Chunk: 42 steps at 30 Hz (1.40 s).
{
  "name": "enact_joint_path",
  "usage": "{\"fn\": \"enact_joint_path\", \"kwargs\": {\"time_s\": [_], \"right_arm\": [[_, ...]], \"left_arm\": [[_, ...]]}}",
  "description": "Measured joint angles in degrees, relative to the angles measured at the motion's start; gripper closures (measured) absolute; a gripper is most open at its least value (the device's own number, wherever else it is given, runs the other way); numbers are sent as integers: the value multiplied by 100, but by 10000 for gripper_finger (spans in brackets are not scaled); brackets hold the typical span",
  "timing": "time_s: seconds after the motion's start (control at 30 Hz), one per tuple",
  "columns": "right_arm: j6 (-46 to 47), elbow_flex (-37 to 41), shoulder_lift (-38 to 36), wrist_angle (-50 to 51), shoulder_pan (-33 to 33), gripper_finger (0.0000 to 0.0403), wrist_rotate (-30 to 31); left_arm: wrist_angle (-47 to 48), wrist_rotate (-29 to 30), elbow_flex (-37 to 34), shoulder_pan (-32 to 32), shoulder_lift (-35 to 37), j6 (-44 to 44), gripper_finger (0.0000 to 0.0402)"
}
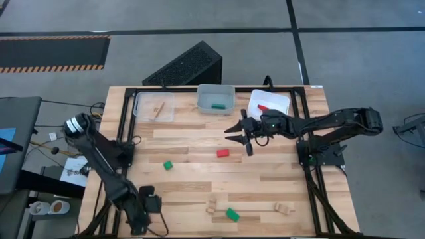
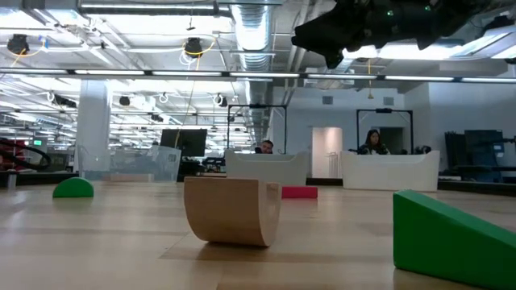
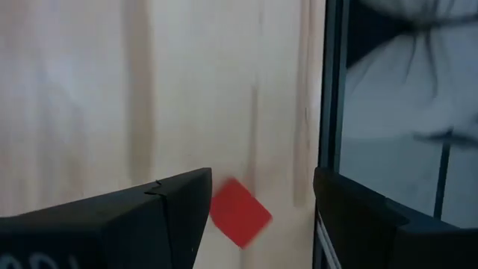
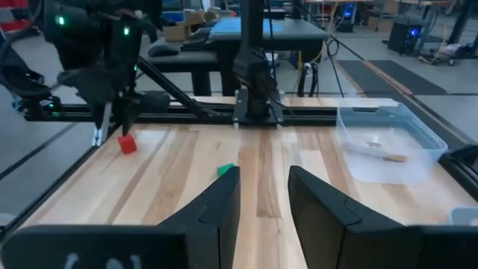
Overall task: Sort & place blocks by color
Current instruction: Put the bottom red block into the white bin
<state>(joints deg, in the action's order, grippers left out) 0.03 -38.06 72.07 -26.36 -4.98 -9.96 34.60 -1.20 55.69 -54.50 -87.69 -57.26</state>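
Blocks lie scattered on the worktop (image 1: 199, 149); the red block (image 1: 223, 153) sits nearest the right tool (image 1: 240, 137), whose fingers are apart and empty. I'd drop straight down and straddle it squarely before closing. Left tool (image 1: 147, 211) is moving at the near-left corner.

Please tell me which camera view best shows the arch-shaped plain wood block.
The low view: the arch block stands close and near the centre, its curved profile plain to see. The high view shows it only as a small pale piece near the table's front edge. Neither wrist view shows it.
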Motion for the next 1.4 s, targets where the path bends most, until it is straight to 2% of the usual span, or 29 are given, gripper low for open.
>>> {"fn": "enact_joint_path", "kwargs": {"time_s": [0.2, 0.37, 0.67, 0.83, 0.97, 1.07, 1.4], "right_arm": [[-1, 0, 0, 1, 152, 267, 110], [-2, 0, 0, -3, 175, 267, 125], [-7, 0, 0, 10, 147, 267, 139], [-9, 0, 0, 31, 147, 267, 145], [-7, 0, 0, 61, 147, 267, 145], [-7, 0, 0, 63, 147, 267, 145], [-7, 0, 0, 56, 147, 267, 147]], "left_arm": [[720, -148, 410, -339, -543, 37, 182], [921, 204, 410, -673, -537, -63, 182], [1015, 665, 410, -723, -537, 1256, 182], [1054, 607, 422, -680, -597, 1668, 182], [1208, 160, 675, -666, -1059, 2406, 182], [1375, 191, 956, -656, -1374, 2768, 182], [1353, 342, 1046, -650, -1542, 2765, 182]]}}
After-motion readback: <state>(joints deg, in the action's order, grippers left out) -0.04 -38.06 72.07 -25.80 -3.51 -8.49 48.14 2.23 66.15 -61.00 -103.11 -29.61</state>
